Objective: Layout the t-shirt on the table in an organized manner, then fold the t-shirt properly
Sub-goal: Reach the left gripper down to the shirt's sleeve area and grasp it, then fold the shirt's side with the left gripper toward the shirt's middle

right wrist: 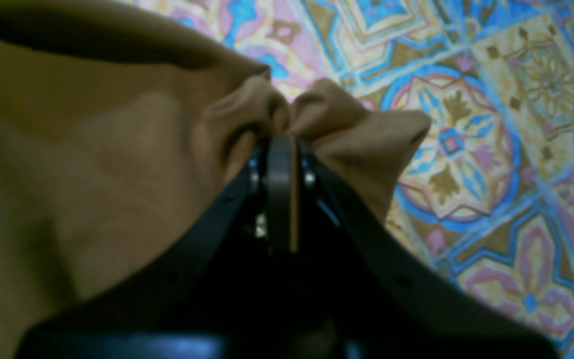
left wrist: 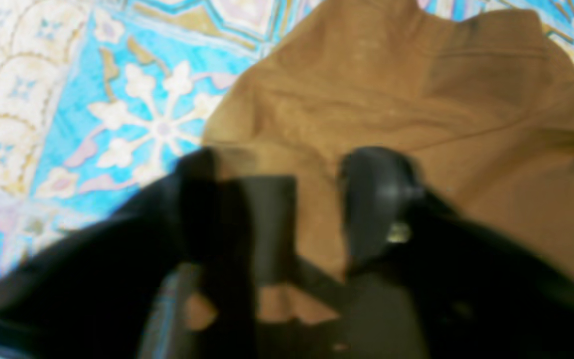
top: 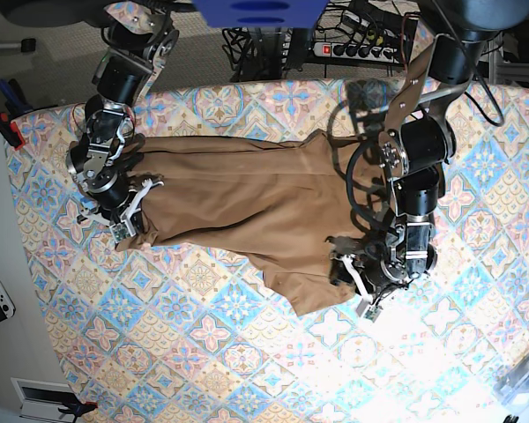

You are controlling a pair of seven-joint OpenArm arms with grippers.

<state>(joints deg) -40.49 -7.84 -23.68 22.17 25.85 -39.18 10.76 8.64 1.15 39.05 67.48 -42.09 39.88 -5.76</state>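
Tan-brown cotton t-shirt (left wrist: 391, 99) fills the right of the left wrist view; my left gripper (left wrist: 287, 164) straddles its edge, jaws partly apart with cloth between, so I judge I should close only on that edge.

Right wrist view: my right gripper (right wrist: 281, 144) pinches a bunched fold at centre, over the pastel tile-patterned table (right wrist: 491, 124).

Base view: the shirt lies spread mid-table, both arms bent down over its ends.
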